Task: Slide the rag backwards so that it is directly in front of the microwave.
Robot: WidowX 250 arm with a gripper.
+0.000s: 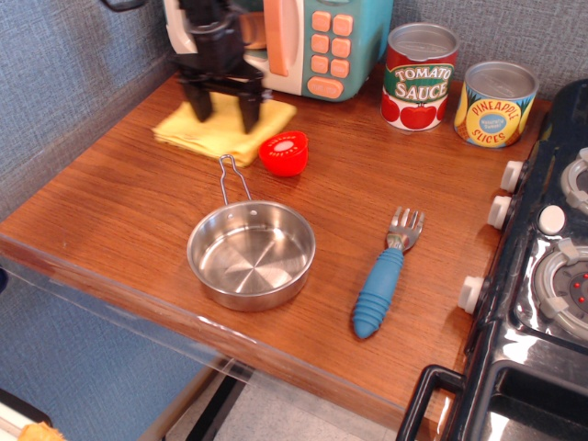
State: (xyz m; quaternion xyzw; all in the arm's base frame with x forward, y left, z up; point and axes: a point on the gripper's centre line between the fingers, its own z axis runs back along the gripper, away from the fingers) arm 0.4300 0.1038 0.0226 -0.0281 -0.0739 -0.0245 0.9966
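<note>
The pale yellow rag (220, 131) lies flat on the wooden counter, just in front of the toy microwave (317, 41) with its teal front and peach handle. My black gripper (223, 112) stands upright on the rag with its fingers spread and both fingertips pressed down onto the cloth, nothing held between them. The arm hides part of the microwave's door and the rag's middle. The rag's right corner touches the red toy tomato (284, 152).
A steel pan (251, 254) sits at the front centre, its wire handle pointing toward the rag. A blue-handled fork (384, 277) lies to the right. Tomato sauce can (420, 76) and pineapple can (495, 103) stand at the back right. A black toy stove (542, 276) borders the right.
</note>
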